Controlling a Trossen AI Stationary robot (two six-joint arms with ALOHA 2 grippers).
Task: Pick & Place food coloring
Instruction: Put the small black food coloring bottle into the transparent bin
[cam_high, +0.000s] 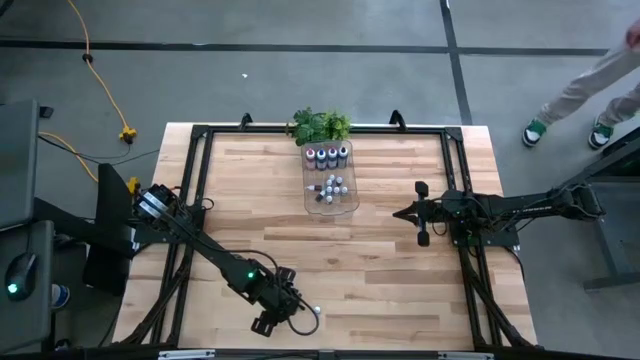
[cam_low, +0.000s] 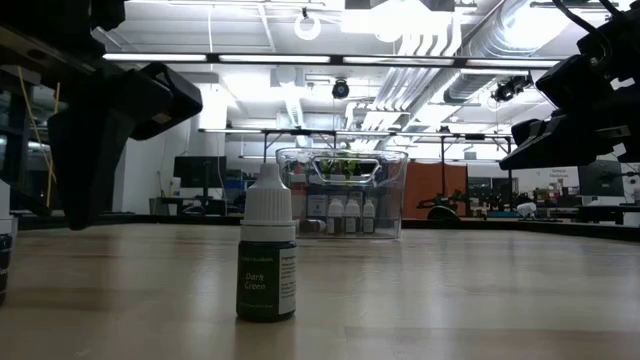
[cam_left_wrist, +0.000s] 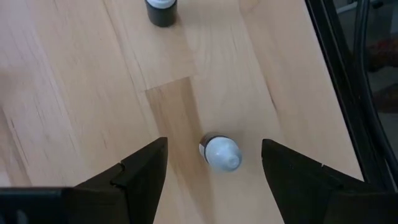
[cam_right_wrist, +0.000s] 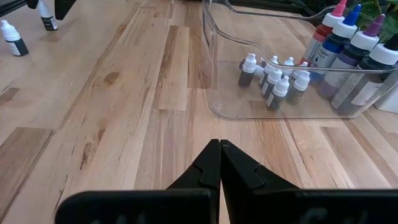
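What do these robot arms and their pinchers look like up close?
Both arms are dark, nearly black, jointed rods. The left arm shows a small green light and silvery parts near its base. The left gripper has two broad, wedge-shaped black fingers. The right gripper has the same matte black fingers, tapering to points.

Grey floor (cam_high: 300, 80) around the table; bright ceiling lights (cam_low: 300, 60), exposed ducts (cam_low: 440, 50).

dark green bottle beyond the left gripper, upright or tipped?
Upright. The small dark-green food coloring bottle with a white cap stands on its base in the low view; the left wrist view shows it at the top edge, beyond the open left gripper fingers.
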